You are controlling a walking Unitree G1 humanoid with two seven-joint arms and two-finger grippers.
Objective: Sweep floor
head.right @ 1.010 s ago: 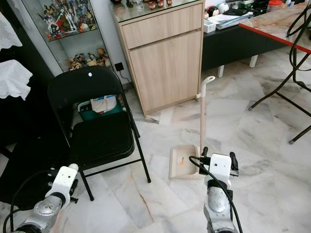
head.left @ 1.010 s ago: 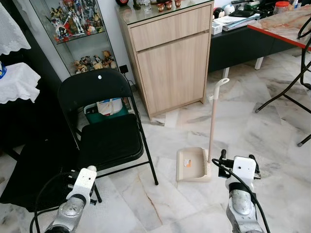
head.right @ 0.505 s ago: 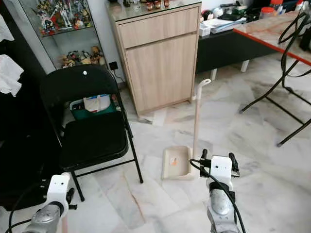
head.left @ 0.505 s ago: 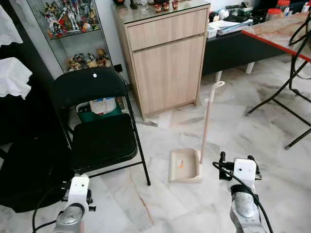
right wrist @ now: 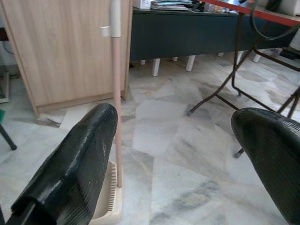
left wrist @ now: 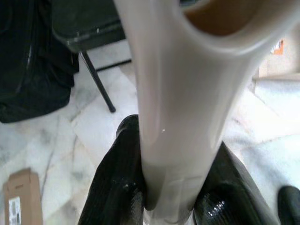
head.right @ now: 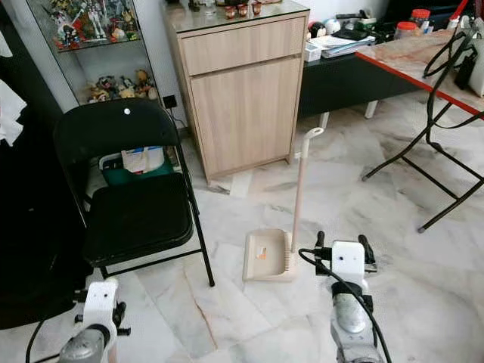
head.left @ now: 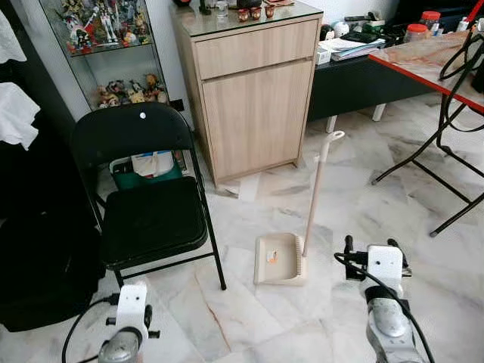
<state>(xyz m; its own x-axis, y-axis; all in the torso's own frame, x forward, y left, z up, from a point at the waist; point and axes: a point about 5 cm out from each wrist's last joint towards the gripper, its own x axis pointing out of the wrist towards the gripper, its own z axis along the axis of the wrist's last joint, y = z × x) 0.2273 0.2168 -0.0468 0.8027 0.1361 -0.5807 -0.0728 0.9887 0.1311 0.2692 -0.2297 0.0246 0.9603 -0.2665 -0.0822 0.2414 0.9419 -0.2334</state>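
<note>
A beige dustpan [head.left: 277,259] stands on the marble floor with its long handle [head.left: 314,189] upright, white grip on top. My right gripper [right wrist: 173,140] is open, fingers [right wrist: 75,168] wide apart, low and just right of the pan; the handle [right wrist: 116,93] lies ahead, close to one finger. My left gripper [left wrist: 168,201] is shut on a thick cream-white pole [left wrist: 178,93] that runs up between its black fingers [left wrist: 117,187]. The left arm [head.left: 130,321] hangs low in front of the chair.
A black folding chair [head.left: 147,204] stands left of the pan, a black bag [head.left: 38,272] beside it. Behind are a wooden cabinet [head.left: 253,91] and a glass display case [head.left: 106,53]. A red-edged table [head.left: 431,57] with black metal legs [head.left: 446,166] is at the right. A cardboard box [left wrist: 18,201] lies on the floor.
The whole view has shifted as the camera moved; chair and dustpan now sit further left. My left arm shows lower in the picture. The dustpan stands where it was.
</note>
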